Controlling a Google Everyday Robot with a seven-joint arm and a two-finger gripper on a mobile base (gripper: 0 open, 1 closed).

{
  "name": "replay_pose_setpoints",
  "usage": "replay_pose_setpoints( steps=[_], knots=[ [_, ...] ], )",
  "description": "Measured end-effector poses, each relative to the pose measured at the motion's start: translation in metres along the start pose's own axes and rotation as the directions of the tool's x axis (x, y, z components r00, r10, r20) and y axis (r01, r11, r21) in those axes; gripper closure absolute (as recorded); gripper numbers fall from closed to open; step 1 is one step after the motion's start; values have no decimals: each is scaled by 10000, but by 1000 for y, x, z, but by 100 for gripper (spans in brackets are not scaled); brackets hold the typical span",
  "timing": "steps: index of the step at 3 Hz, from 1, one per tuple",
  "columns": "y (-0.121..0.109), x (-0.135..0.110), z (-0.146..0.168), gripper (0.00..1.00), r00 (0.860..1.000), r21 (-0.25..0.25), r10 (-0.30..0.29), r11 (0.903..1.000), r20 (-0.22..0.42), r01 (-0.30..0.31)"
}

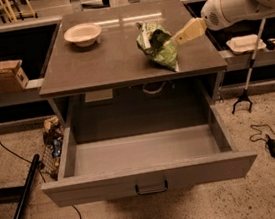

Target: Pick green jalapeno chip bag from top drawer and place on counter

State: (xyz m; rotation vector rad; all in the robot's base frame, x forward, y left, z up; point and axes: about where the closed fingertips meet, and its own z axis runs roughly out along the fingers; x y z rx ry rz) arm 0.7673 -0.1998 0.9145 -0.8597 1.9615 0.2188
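Presently the green jalapeno chip bag (163,52) is seen resting on the right part of the tabletop (115,59), near its front edge and well apart from the white bowl (83,34) at the back left. The gripper (166,41) is extended in from the right against the bag's upper part; whether the bag is clamped or released cannot be told. The top drawer (151,176) is pulled out below.
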Motion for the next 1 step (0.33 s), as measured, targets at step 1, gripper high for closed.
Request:
replay_pose_setpoints(
  steps=[1],
  knots=[
    [-10,14,-33,0,10000,281,28,9996,25,-29]
  ],
)
